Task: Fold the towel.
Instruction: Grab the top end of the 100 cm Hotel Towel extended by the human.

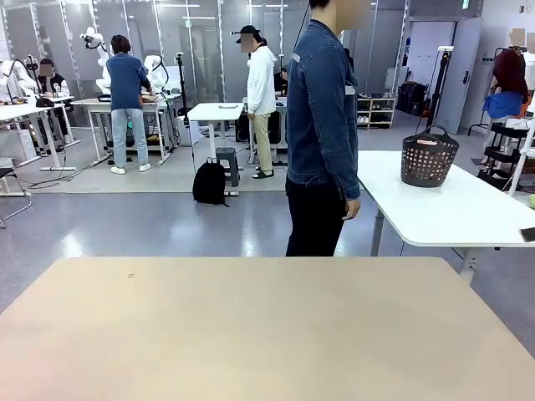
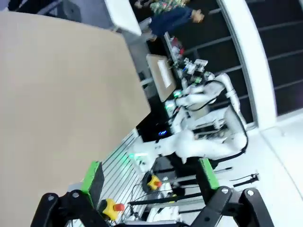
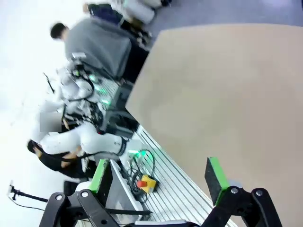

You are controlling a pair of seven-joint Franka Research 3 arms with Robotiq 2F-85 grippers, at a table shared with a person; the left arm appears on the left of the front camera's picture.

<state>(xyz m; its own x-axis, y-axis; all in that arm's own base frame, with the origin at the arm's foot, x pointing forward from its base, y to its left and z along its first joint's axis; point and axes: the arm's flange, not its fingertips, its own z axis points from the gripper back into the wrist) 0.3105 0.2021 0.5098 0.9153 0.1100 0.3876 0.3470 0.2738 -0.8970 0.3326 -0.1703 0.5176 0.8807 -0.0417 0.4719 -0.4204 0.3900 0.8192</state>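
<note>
My left gripper (image 2: 150, 177) hangs open above the near edge of the tan table (image 2: 61, 94), with nothing between its green pads (image 2: 92, 176). My right gripper (image 3: 158, 177) is open too, with empty air between its pads (image 3: 215, 176), over the same table (image 3: 218, 85). The tan table (image 1: 251, 334) lies bare in the front view. A person in a denim jacket (image 1: 322, 125) stands at its far edge, turned toward the right. A black basket (image 1: 429, 159) sits on a white table behind; a pale pink sliver shows at its rim, and I cannot tell whether it is the towel.
The white table (image 1: 451, 213) stands to the back right, just beyond my table's far corner. A black backpack (image 1: 209, 182) rests on the floor behind. Below each gripper lies the slatted base with a yellow stop button (image 2: 154, 182) (image 3: 144, 183) and cables.
</note>
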